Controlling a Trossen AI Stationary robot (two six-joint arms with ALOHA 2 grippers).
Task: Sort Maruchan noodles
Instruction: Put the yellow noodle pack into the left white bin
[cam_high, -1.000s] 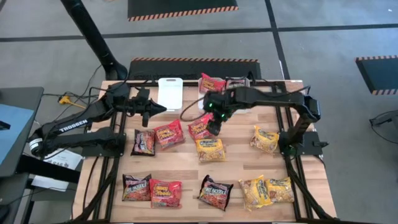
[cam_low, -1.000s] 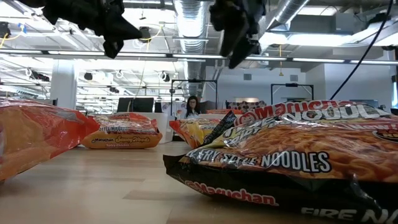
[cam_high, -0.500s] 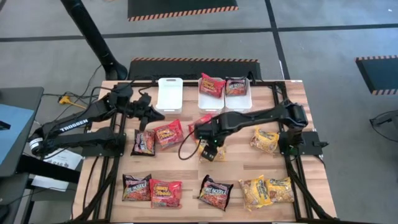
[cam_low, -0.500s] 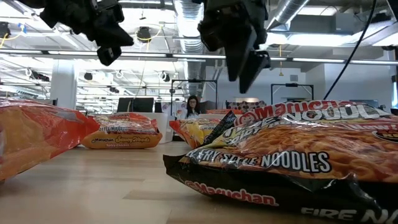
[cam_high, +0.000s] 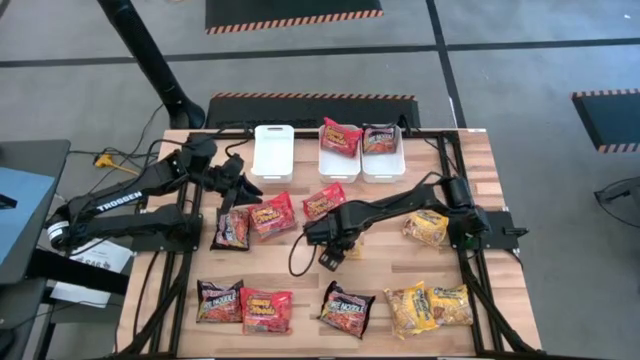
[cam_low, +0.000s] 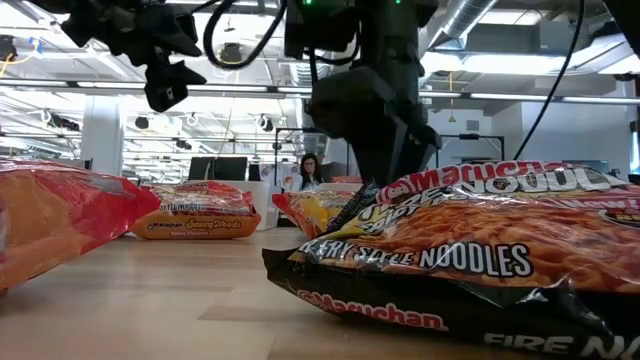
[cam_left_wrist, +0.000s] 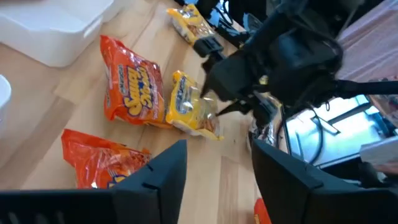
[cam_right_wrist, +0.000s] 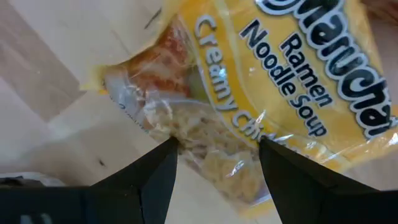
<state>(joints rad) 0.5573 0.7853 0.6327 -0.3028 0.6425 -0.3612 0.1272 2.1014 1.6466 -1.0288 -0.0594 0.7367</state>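
Note:
Maruchan noodle packets in red, yellow and dark wrappers lie flat on the wooden table (cam_high: 300, 270). My right gripper (cam_high: 333, 252) is low over the yellow packet (cam_high: 345, 238) in the table's middle. It is open, with its fingers on either side of one end of the packet (cam_right_wrist: 211, 143). My left gripper (cam_high: 245, 190) hangs open above the table, in front of the left white bin (cam_high: 272, 150). It holds nothing and stands just beyond a red packet (cam_high: 272, 215) and a dark packet (cam_high: 230, 228). My right gripper comes down from above on the yellow packet's see-through end (cam_right_wrist: 186, 140), which lies flat on the table between the open fingers (cam_right_wrist: 158, 171). Whether they touch the wrapper I cannot tell.
Three white bins stand at the far edge; the middle one (cam_high: 340, 165) holds a red packet and the right one (cam_high: 383, 165) a dark packet. Another red packet (cam_high: 324, 200) lies close to my right gripper. Several more packets lie along the near edge (cam_high: 346, 308) and at the right (cam_high: 425, 225).
My right gripper has swung from in front of the bins toward the near edge and come down over the yellow packet, staying open. My left gripper has dropped slightly and drawn a little toward the near edge.

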